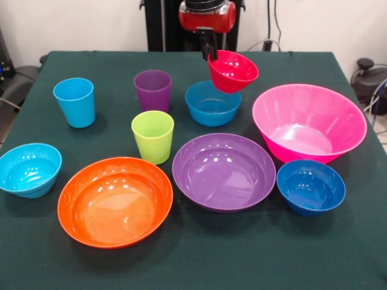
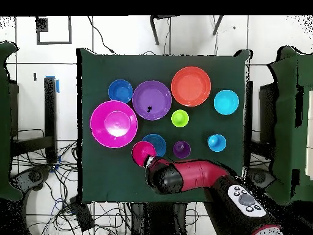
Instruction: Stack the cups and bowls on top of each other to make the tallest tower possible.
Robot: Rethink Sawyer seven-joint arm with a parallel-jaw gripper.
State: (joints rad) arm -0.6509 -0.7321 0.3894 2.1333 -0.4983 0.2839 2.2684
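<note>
Your gripper (image 1: 210,53) is closed on the rim of the red bowl (image 1: 233,70), holding it tilted in the air. Just below it sits the blue bowl (image 1: 213,103) on the green table (image 1: 199,254), with the purple cup (image 1: 152,90) beside that. The big pink bowl (image 1: 309,122) stands to the other side.

Three cups: light blue cup (image 1: 74,101), purple cup (image 1: 152,90), lime green cup (image 1: 152,136). Seven bowls: four small, namely cyan (image 1: 29,169), blue (image 1: 212,103), dark blue (image 1: 311,186), red (image 1: 233,70). Two wide: orange (image 1: 115,201), purple (image 1: 224,171); one deep pink (image 1: 309,122).
</note>
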